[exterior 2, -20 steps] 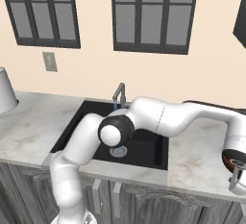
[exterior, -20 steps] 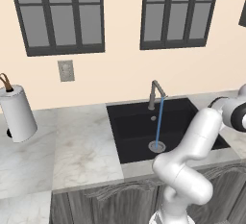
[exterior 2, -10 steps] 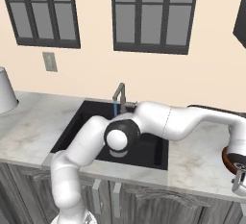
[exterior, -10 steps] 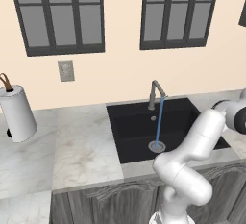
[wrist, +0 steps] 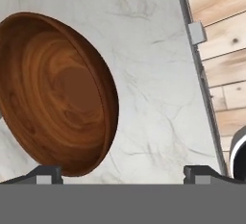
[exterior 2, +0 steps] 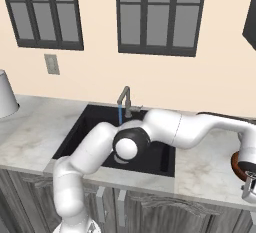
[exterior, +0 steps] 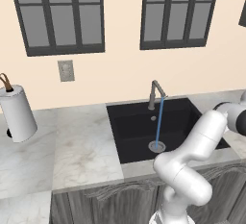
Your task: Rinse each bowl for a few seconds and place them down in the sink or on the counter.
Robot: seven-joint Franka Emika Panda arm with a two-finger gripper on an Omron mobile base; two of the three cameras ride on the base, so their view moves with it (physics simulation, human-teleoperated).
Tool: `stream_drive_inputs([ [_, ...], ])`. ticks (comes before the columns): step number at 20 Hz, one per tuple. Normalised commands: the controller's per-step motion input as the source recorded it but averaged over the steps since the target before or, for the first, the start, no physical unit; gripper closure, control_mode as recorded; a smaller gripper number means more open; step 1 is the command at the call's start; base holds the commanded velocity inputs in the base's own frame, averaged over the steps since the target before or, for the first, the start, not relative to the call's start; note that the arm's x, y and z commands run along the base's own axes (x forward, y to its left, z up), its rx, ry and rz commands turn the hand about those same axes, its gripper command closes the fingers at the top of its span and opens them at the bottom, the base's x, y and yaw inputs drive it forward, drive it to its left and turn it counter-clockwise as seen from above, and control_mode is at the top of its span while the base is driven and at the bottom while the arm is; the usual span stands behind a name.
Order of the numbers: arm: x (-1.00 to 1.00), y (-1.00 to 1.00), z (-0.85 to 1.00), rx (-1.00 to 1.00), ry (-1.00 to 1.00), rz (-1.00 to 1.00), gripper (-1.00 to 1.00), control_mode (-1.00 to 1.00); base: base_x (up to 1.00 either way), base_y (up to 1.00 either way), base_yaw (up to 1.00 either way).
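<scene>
On the pale marble table (wrist: 158, 74), at about nine o'clock in the hand view, a reddish-brown wooden bowl (wrist: 53, 93) sits upright with its darker inside showing and nothing in it. The gripper (wrist: 122, 172) hangs over the table, its jaws spread wide, one dark tip low beside the bowl's near rim and the other well apart at five o'clock; nothing is pinched between them, and whether the near tip touches the rim cannot be told. A strip of wood-plank floor (wrist: 221, 50) runs past the table's edge at two o'clock in that view. In the right base view the same bowl shows at the far right, about four o'clock, half hidden by the robot's hand. The black sink (exterior: 139, 127) is sunk into the table toward the middle of the left base view; a thin blue stream of water (exterior: 158, 122) falls from the grey tap (exterior: 154, 92) at its back rim onto the round silver drain (exterior: 156, 146), and the basin holds no dishes that can be seen. A white paper towel roll (exterior: 17, 113) stands upright on the table at nine o'clock, well apart from the sink.
</scene>
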Motion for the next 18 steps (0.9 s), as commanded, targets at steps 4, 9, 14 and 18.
stream_drive_inputs([
  [4,0.17,0.00,-0.16,0.00,0.00,0.00,-1.00,-1.00,0.00,0.00,0.00],
  [9,0.15,-0.02,-0.19,0.00,0.00,0.00,-1.00,-1.00,0.00,0.00,0.00],
  [14,0.18,-0.04,-0.10,-0.05,0.00,-0.02,-1.00,-1.00,0.00,0.00,0.00],
  [18,0.21,0.00,-0.03,-0.07,0.00,-0.06,-1.00,-1.00,0.00,0.00,0.00],
])
